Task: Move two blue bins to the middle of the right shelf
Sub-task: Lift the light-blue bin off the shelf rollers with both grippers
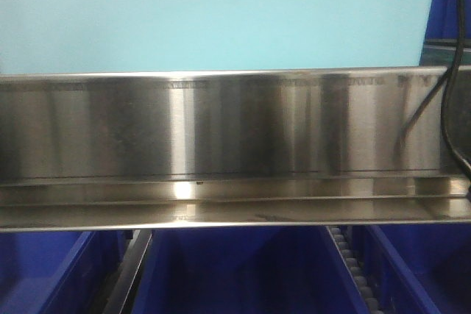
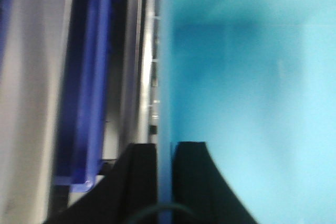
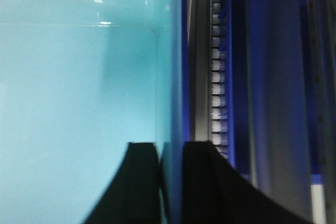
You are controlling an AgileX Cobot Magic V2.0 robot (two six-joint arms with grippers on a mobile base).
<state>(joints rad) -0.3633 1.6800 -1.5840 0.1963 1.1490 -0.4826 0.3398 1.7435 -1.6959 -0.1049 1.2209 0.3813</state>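
Pale aqua plastic rectangular bin (image 1: 221,12) is being held between the grippers, above a brushed steel shelf rail (image 1: 221,130). Left gripper (image 2: 165,148) is clamping narrow on one wall, right gripper (image 3: 170,146) on another.

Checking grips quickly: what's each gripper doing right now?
Left gripper: closed on the aqua bin wall.
Right gripper: closed on the aqua bin wall.
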